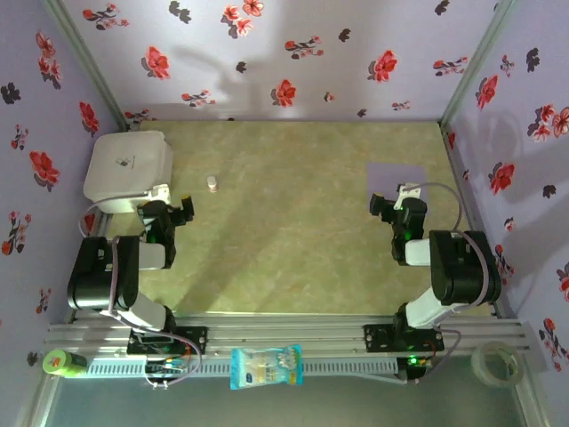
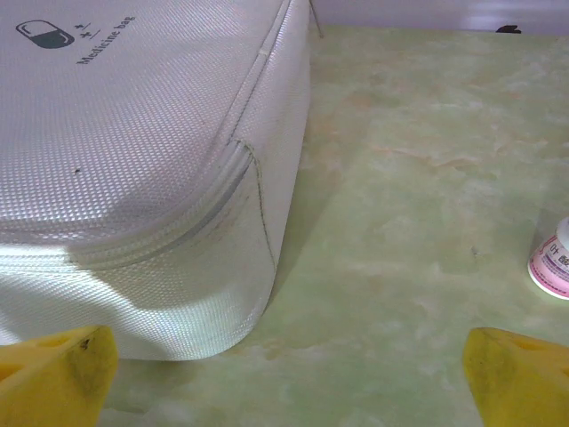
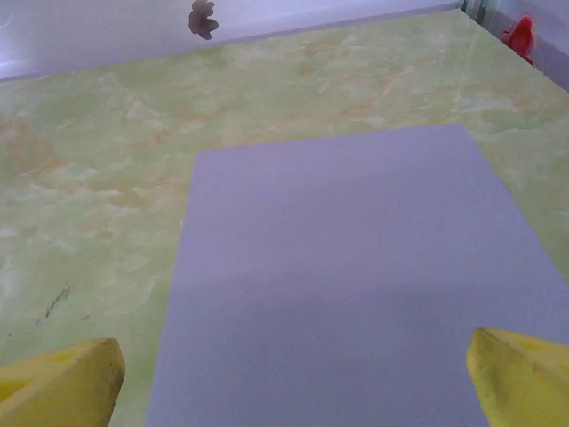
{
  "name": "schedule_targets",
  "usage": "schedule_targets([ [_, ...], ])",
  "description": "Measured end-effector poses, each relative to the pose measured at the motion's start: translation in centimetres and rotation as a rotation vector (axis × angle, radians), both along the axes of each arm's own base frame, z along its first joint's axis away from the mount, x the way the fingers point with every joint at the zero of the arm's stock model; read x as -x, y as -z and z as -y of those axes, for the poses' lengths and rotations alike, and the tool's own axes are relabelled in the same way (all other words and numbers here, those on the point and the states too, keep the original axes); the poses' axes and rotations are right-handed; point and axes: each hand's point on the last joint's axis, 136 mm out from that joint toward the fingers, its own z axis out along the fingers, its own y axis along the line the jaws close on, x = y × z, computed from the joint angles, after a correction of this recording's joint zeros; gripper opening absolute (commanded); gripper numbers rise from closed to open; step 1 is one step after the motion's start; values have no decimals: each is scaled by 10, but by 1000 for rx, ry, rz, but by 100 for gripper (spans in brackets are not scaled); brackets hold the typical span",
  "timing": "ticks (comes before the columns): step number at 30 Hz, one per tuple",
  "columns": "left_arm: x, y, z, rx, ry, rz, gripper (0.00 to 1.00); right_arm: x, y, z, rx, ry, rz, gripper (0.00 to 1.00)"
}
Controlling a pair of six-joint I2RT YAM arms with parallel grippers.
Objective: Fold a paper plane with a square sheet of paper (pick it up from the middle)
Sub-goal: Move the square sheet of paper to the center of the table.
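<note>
the pale green marbled surface [image 1: 284, 240] is enclosed at the back, left and right by lilac walls printed with red and dark flowers [image 1: 267, 53]. the two back corners are marked by slanted grey metal posts [image 1: 86, 62]. the near edge is bounded by a silver aluminium rail [image 1: 293, 331]. faint grey shadows are cast on the back wall, and the surface is lit unevenly, with lighter and darker bands.

Top view looks steeply down from above and behind the arm bases [image 1: 167, 341], whole table [image 1: 293, 222] in frame. Left wrist view sits low and close, facing the white box [image 2: 133, 133] and small bottle [image 2: 551, 262], both shared with top. Right wrist view, low over the lilac sheet [image 3: 356, 285], faces the far wall [image 3: 107, 36]; sheet shared with top.
</note>
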Motion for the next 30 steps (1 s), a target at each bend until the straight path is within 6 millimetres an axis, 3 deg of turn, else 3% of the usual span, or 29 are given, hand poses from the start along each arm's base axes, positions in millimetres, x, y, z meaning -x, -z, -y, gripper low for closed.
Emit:
schedule_targets([
  [30,-1,0,3,20,32,0,100,-3,-4,3,0,8,8,99],
])
